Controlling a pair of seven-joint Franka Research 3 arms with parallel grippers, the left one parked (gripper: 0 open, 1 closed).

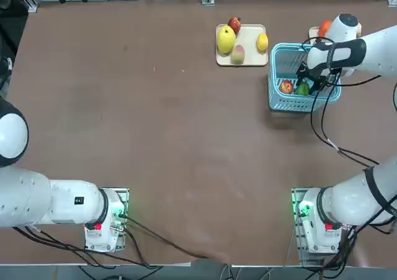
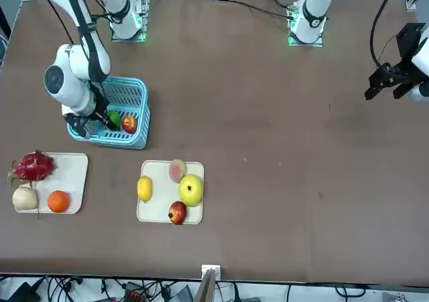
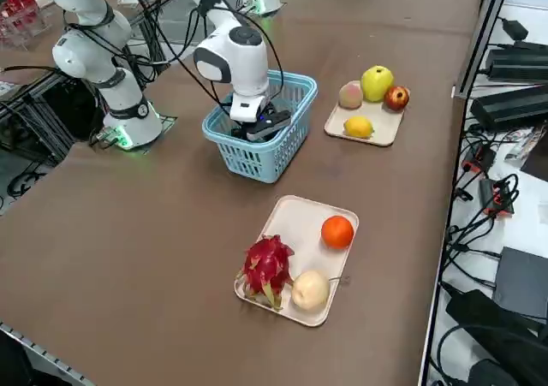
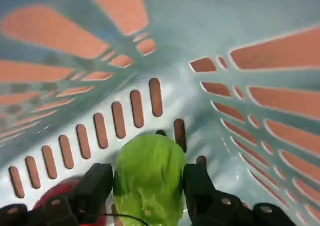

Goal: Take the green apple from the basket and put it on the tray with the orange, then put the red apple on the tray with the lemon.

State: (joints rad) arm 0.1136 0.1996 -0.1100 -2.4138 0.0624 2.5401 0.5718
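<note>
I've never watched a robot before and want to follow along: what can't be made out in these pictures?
- Claw on the green apple: no picture settles whether it grips yet.
- Apple's underside: hidden in the wrist view by the apple itself.
- Red apple: partly covered by the claw in the wrist view.
- Orange: partly behind the arm in the top view.

2 apples [image 1: 286, 87] [image 1: 303, 89] in basket [image 1: 275, 84]; lemon [image 1: 262, 42] on left tray [image 1: 250, 35], orange [image 3: 337, 232] on far tray [image 3: 304, 223] beyond basket.
</note>
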